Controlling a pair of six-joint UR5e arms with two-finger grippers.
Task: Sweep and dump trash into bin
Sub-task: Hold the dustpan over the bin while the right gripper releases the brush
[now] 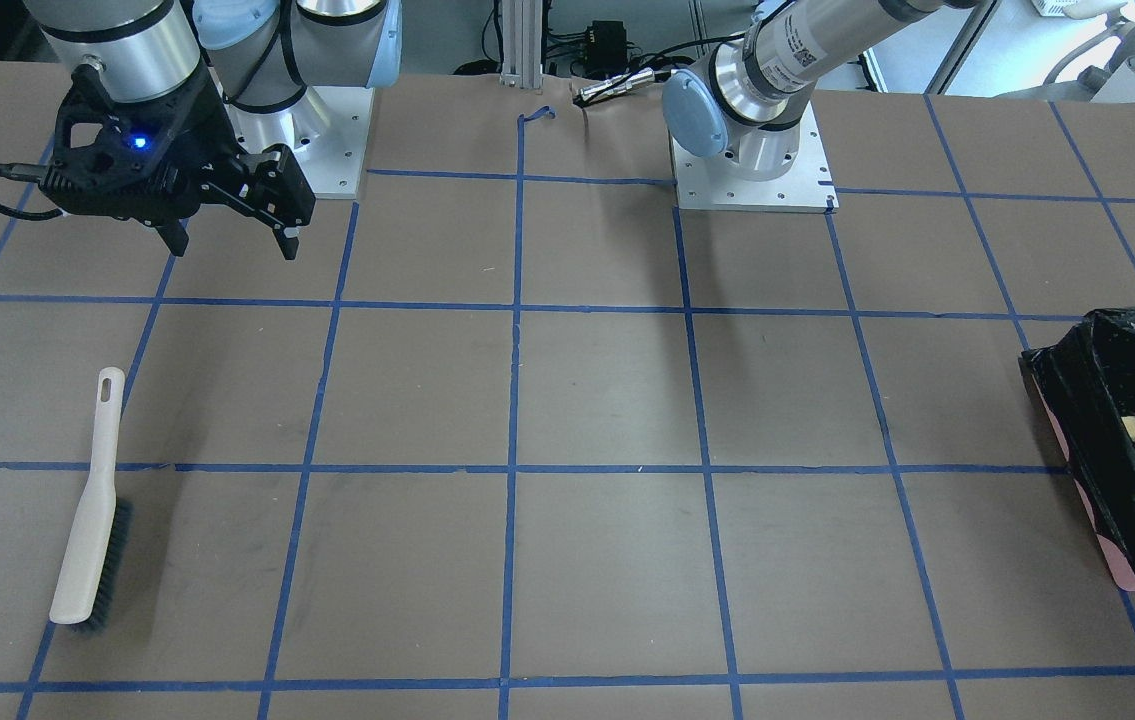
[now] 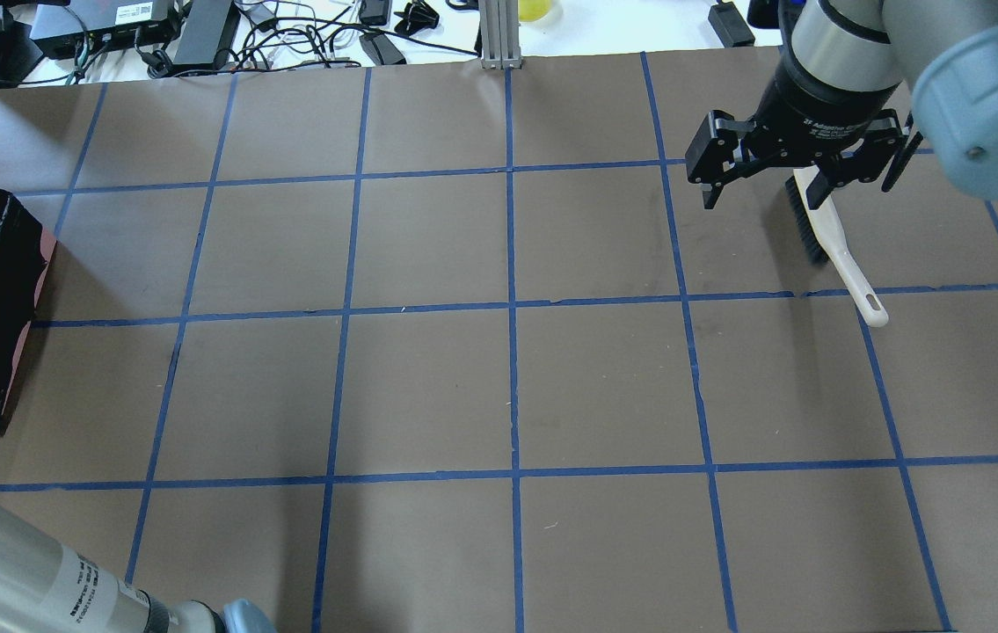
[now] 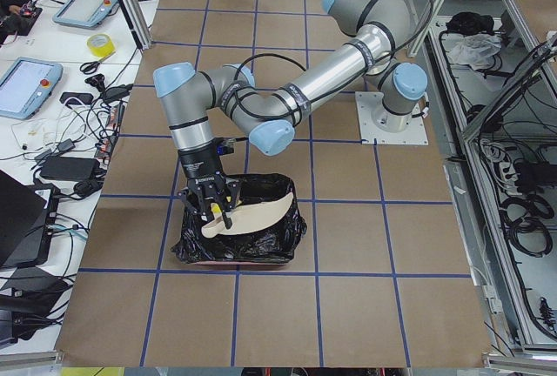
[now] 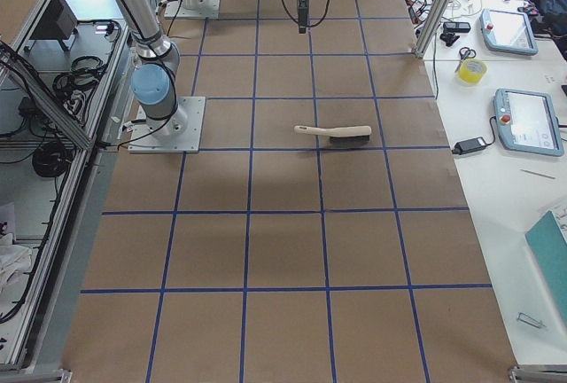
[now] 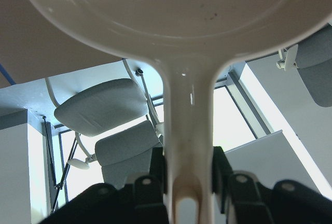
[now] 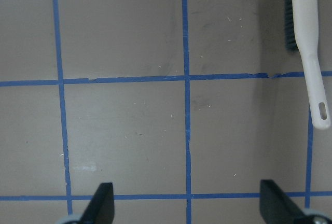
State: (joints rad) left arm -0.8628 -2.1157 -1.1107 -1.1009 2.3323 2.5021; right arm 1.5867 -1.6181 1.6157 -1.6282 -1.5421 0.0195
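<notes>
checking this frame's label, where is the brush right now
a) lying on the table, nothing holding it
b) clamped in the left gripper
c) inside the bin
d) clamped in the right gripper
a: the brush lies on the table, the right gripper is open and up off the table apart from it, and the left gripper is clamped on the dustpan instead.

Blue-gridded brown table [image 1: 607, 400], pink bin [image 1: 1077, 440] lined black, cream brush [image 1: 87, 530], beige dustpan [image 5: 176, 27].
</notes>
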